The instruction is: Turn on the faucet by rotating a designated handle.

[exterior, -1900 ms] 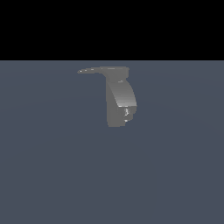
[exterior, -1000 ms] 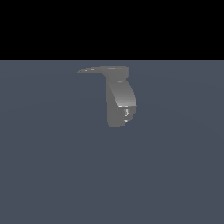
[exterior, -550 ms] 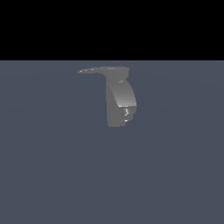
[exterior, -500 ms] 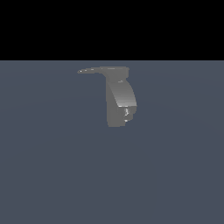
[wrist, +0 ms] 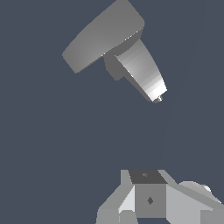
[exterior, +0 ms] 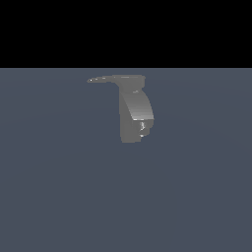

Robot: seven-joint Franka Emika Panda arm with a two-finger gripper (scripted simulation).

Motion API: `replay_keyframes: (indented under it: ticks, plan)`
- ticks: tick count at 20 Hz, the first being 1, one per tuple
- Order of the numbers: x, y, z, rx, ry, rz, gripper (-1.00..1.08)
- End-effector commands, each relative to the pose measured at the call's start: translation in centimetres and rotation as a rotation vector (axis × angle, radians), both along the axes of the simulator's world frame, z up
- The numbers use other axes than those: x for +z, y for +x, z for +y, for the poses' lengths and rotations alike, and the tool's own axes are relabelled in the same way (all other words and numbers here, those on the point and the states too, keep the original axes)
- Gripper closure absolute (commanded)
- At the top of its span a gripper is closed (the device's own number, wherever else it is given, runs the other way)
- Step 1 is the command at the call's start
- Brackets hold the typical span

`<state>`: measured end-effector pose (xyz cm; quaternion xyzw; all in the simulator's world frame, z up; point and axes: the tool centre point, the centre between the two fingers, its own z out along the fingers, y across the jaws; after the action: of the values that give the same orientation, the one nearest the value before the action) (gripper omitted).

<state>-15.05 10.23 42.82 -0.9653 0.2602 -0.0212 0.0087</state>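
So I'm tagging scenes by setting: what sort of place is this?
Apparently a bare simulated test scene, not a real room: a lone grey faucet with its handle, on a flat blue-grey floor under a black void.

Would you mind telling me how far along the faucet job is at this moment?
Nothing looks done yet: in the exterior view the thin, flat grey lever handle juts sideways from the matte grey faucet with no arm near it. In hand: only the approach; the wrist view shows the faucet apart from the pincer, whose fingertips show at the bottom of the frame. Left: reaching, contacting and rotating the handle.
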Motion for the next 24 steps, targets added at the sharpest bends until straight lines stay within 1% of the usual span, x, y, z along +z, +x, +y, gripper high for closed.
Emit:
replay_keyframes:
  ticks: [1, 12, 24]
  plan:
    - [-0.9, 1.2, 0.8, -0.051, 0.003, 0.002, 1.08]
    - [-4.6, 6.9, 3.2, -0.264, 0.011, 0.011, 1.08]
    - [-8.5, 13.2, 4.3, -0.491, 0.016, 0.02, 1.08]
